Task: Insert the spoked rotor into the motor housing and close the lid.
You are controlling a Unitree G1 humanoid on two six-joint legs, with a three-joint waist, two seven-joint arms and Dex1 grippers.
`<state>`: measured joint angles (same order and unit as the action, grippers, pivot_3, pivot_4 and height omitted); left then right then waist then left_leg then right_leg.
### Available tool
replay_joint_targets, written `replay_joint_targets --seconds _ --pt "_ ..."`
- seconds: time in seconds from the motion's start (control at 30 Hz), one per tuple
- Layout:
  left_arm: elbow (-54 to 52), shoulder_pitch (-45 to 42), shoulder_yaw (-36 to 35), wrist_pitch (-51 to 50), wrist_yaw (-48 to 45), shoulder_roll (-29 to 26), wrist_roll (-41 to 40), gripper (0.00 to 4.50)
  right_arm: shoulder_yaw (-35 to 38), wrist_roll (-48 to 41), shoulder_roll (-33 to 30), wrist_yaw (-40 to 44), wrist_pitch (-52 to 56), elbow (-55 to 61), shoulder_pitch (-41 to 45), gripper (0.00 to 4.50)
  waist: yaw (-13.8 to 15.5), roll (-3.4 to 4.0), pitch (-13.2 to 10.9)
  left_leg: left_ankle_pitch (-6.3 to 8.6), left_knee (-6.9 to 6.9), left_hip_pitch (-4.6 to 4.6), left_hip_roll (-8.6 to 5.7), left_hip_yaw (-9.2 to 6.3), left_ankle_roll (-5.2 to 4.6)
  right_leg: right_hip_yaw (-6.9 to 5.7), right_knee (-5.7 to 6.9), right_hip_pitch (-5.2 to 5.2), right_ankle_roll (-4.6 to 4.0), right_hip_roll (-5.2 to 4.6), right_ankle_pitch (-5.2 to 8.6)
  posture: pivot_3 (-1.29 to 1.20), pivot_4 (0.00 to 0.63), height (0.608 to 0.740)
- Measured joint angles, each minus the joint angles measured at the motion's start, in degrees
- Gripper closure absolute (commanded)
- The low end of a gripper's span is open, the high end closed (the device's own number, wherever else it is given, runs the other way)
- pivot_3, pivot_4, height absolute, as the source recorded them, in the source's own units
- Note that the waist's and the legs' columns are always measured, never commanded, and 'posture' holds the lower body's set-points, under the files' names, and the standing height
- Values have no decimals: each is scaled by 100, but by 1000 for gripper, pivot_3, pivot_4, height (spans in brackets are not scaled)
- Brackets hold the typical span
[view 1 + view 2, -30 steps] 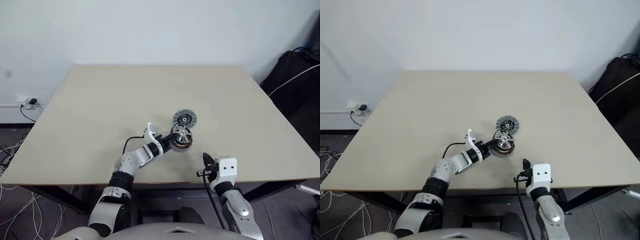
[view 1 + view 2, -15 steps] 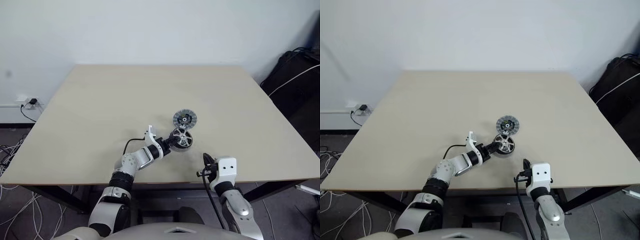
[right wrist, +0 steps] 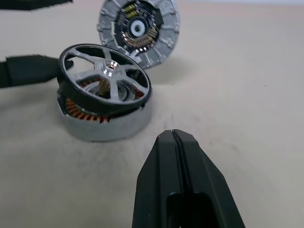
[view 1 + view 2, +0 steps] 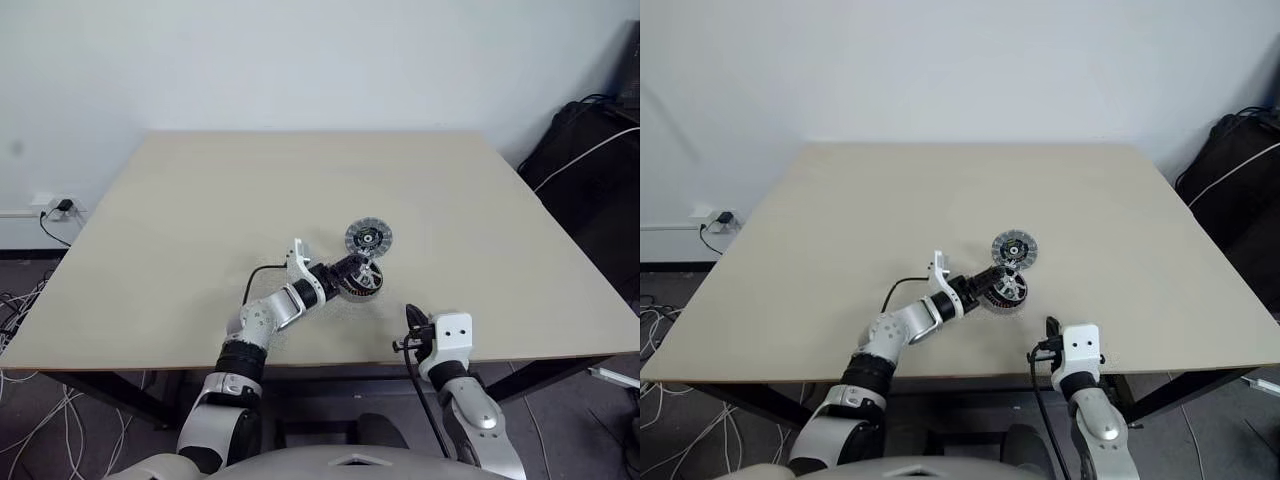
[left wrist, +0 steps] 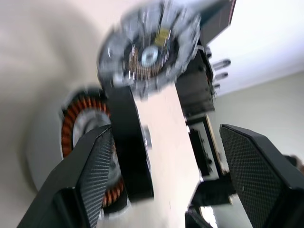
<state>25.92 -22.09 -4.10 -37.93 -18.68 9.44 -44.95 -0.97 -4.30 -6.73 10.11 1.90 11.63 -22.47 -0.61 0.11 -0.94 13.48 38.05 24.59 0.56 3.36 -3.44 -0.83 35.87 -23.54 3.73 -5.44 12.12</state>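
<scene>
The rotor (image 3: 104, 78) sits tilted on the housing (image 3: 102, 118), not fully seated, toward the table's (image 4: 200, 200) near edge, with the lid (image 3: 138, 28) just behind it. The left gripper (image 4: 347, 272) stands wide around the rotor; the right gripper (image 3: 176, 156) is closed nearby. The rotor looks rigid, smooth and slippery; its rim seems the best hold.

A pale wooden table (image 4: 200, 220) stands against a plain white wall (image 4: 300, 60), cables (image 4: 25, 330) on the floor
</scene>
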Motion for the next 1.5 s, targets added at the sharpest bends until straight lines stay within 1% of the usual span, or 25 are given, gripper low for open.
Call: replay_joint_targets --seconds 0.27,0.33,0.4,0.47,0.57,0.63,0.7,0.77,0.83,0.87,0.9,1.1,1.27,1.5 --pt "-186 92 -80 87 179 -64 175 778 -94 -2 -7 71 0 -69 111 4500 5 -2 -1 -1 1 2 -6 0 -2 -1 -3 2 2 1 2 0 0 740" --pt "-415 233 151 262 143 -196 449 778 -91 -4 -9 80 6 -75 115 4500 -6 -1 -1 -1 0 -1 -5 1 -2 1 -2 2 2 3 2 0 0 740" --pt "-880 624 701 955 2 -468 1108 778 -98 -12 -19 110 57 -56 137 4500 -24 7 5 -1 -9 -5 -3 5 -1 9 -4 2 -6 5 0 0 0 740" --pt "-1228 1246 1320 1823 -147 -653 1846 778 -117 -34 -25 143 145 26 178 4500 -12 15 10 0 -16 -12 -5 13 0 19 -5 2 -11 1 3 0 0 740" --pt "-1290 1839 1826 2807 -378 -750 2587 1334 -278 -48 19 208 290 198 467 4500 20 6 3 0 -13 -3 -4 11 -1 13 -2 -7 -10 -6 1 0 0 740" --pt "-1420 1962 2050 3449 -598 -1003 2985 1997 -426 -44 47 221 499 297 720 4500 11 11 4 0 -14 -5 3 12 0 11 0 -9 -6 -7 0 0 0 740" --pt "-1515 2026 2131 3906 -735 -1221 3274 2655 -477 -39 41 212 713 328 886 4500 11 22 13 0 -15 -8 6 12 1 5 2 -8 -2 -9 1 0 0 740" --pt "-1501 2188 2186 4482 -810 -1492 3637 3353 -522 -4 35 157 1194 321 1099 4500 8 38 22 0 -17 -9 7 14 1 6 3 -9 -3 -9 0 0 0 740" --pt "-1454 2402 2210 4899 -833 -1632 3853 4016 -547 5 27 115 1720 291 1377 4500 3 45 24 0 -16 -6 7 16 1 7 3 -14 -16 -9 -7 0 0 740" --pt "-1426 2455 2215 4986 -855 -1636 3896 4313 -549 16 21 107 1868 288 1479 4500 7 44 24 0 -14 -3 6 18 1 7 2 -15 -16 -10 -8 0 0 740" --pt "-1417 2510 2218 5060 -869 -1633 3929 4462 -559 26 17 107 2015 280 1589 4500 15 43 24 0 -14 -2 5 18 0 7 2 -15 -16 -10 -8 0 0 740" --pt "-1383 2626 2204 5470 -887 -1647 4054 4462 -587 79 -36 86 2865 152 2216 4500 33 43 23 0 -14 0 5 19 0 4 0 -15 -15 -7 -6 0 0 740" --pt "-1383 2791 2149 5575 -858 -1633 4104 4462 -589 100 -7 24 3331 28 2565 4500 6 44 23 -1 -13 -2 6 19 -1 2 1 -15 -14 -4 -6 0 0 740" --pt "-1385 2971 2036 5573 -753 -1597 4082 4462 -613 185 52 -53 3378 -336 2883 4500 1 43 24 -1 -11 -3 5 19 -1 1 3 -12 -8 -3 -4 0 0 740"
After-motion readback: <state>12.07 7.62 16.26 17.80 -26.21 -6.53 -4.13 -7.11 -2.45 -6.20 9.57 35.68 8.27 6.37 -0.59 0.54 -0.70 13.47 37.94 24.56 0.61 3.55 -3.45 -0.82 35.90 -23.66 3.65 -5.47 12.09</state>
